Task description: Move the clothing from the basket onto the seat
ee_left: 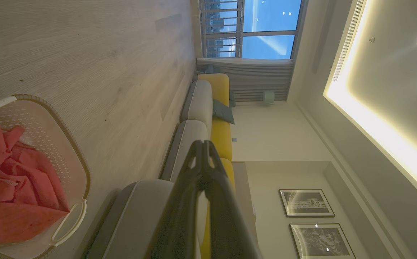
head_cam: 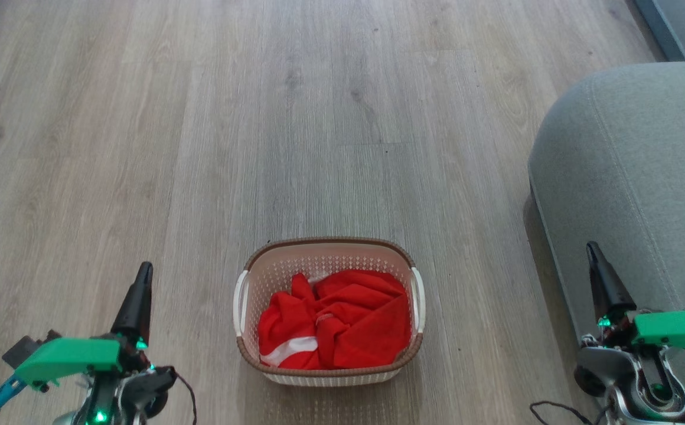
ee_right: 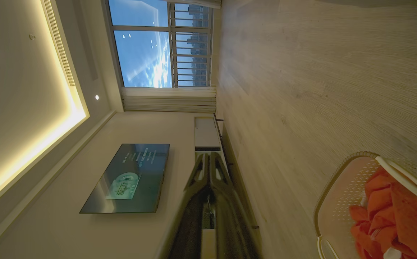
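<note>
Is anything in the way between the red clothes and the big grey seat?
Only the wall of the basket, which rings the clothing. Past it, there is just floor up to the seat on the robot's right.

Clothing [head_cam: 342, 321] lies bunched in the basket [head_cam: 326, 250] on the floor [head_cam: 260, 118] — seat [head_cam: 632, 177] to its right; left gripper [head_cam: 144, 271], right gripper [head_cam: 592, 249] closed, empty.

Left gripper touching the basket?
Apart. The head view shows bare floor between the left gripper, fingers shut, and the basket; the clothing lies inside.
</note>
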